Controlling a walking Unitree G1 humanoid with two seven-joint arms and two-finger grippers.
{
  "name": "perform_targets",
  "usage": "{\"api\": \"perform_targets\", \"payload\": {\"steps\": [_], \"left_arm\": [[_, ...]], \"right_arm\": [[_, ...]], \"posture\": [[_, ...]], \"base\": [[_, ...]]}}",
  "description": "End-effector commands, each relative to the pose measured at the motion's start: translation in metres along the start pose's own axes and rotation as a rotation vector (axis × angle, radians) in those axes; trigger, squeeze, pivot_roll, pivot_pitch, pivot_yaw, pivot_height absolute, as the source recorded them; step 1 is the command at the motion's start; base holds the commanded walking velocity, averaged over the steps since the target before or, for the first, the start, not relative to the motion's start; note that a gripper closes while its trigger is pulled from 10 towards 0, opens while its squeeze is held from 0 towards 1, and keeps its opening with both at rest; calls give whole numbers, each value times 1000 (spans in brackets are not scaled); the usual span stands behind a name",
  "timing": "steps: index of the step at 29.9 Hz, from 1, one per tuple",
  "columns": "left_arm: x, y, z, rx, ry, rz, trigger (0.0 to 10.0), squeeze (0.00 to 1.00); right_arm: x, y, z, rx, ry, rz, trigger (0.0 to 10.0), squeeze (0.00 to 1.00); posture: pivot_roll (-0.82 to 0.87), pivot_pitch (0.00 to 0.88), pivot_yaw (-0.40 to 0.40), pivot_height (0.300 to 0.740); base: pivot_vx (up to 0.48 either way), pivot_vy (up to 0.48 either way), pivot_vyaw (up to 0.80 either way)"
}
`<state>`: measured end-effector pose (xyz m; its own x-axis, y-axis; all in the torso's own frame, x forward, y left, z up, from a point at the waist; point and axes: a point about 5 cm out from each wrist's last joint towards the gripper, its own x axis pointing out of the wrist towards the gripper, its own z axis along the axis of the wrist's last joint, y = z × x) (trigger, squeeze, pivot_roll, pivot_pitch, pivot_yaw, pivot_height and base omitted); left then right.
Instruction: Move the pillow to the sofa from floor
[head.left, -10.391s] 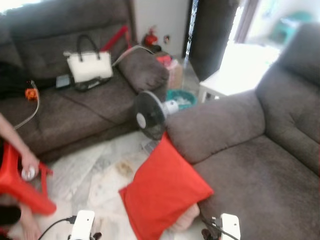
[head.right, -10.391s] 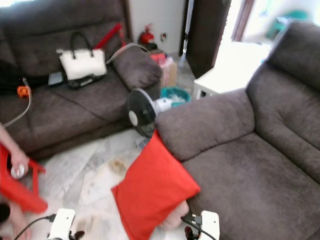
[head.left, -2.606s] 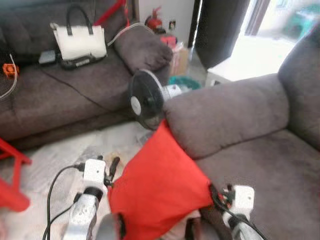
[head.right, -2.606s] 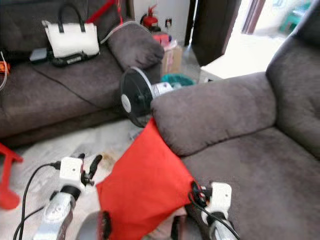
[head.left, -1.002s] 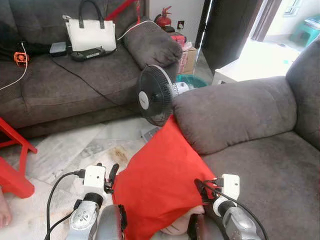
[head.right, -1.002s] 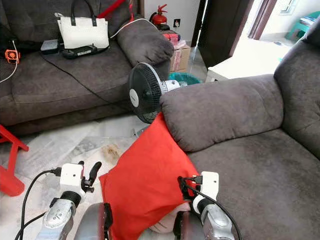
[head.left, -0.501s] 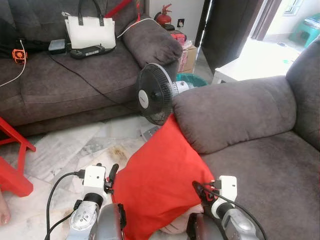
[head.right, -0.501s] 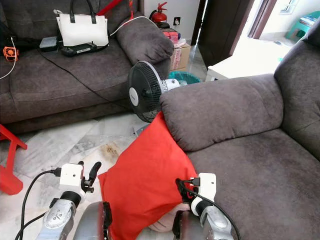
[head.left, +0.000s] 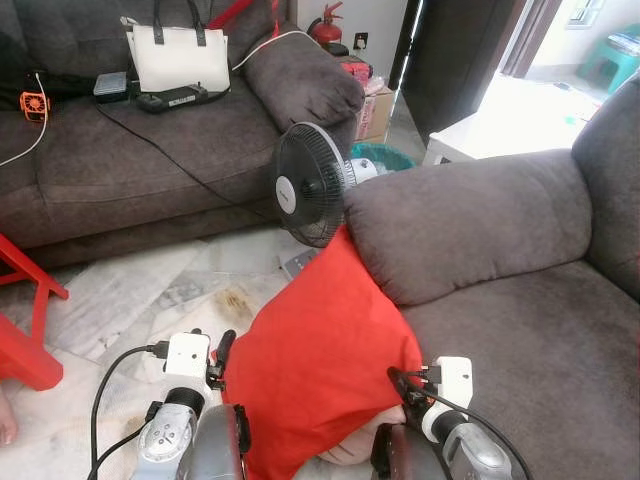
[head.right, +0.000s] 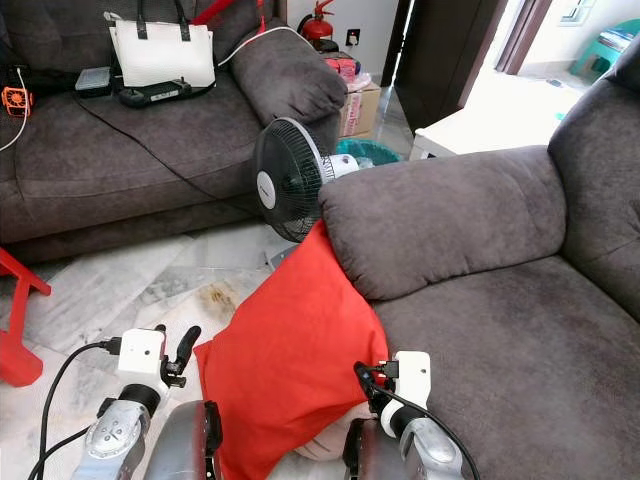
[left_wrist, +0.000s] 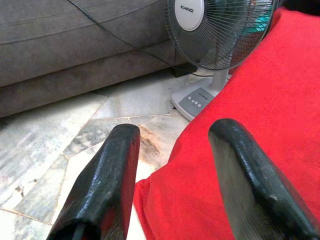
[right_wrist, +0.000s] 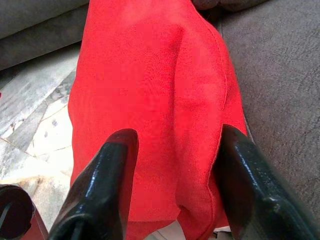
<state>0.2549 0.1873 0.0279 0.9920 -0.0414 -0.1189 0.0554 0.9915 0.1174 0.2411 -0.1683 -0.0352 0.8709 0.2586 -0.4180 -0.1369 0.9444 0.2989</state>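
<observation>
A red pillow (head.left: 320, 350) stands on the marble floor, leaning against the armrest (head.left: 460, 225) of the grey-brown sofa (head.left: 540, 350) on the right. My left gripper (head.left: 222, 352) is at the pillow's left lower edge. Its fingers are open, and in the left wrist view (left_wrist: 175, 132) the pillow's corner (left_wrist: 165, 200) lies between them. My right gripper (head.left: 396, 378) is at the pillow's right edge beside the sofa seat. It stands open in the right wrist view (right_wrist: 177, 142), with the pillow's cloth (right_wrist: 150, 75) spanning the gap.
A standing fan (head.left: 310, 185) is right behind the pillow, at the armrest's end. A second sofa (head.left: 150, 160) at the back left holds a white handbag (head.left: 180, 58) and cables. A red stool (head.left: 25, 330) stands on the left. A pale object (head.left: 345, 455) lies under the pillow.
Over ten seconds both arms have come down to flank the pillow. In the last second the right wrist dropped slightly; the pillow has not moved.
</observation>
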Motion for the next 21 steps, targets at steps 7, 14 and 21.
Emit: {"api": "perform_targets", "payload": {"steps": [7,14,21], "left_arm": [[0,-2,-5,11,20,-8,10000,0],[0,-3,-5,10,20,-10,10000,0],[-2,-3,-5,12,18,-12,10000,0]], "right_arm": [[1,-12,13,-42,-31,-80,10000,0],[4,-15,21,-72,-35,-102,10000,0],[2,-12,13,-86,-14,-73,10000,0]], "posture": [[126,65,-109,571],[131,69,-112,571],[145,71,-110,571]], "base": [[0,0,0],[0,0,0],[0,0,0]]}}
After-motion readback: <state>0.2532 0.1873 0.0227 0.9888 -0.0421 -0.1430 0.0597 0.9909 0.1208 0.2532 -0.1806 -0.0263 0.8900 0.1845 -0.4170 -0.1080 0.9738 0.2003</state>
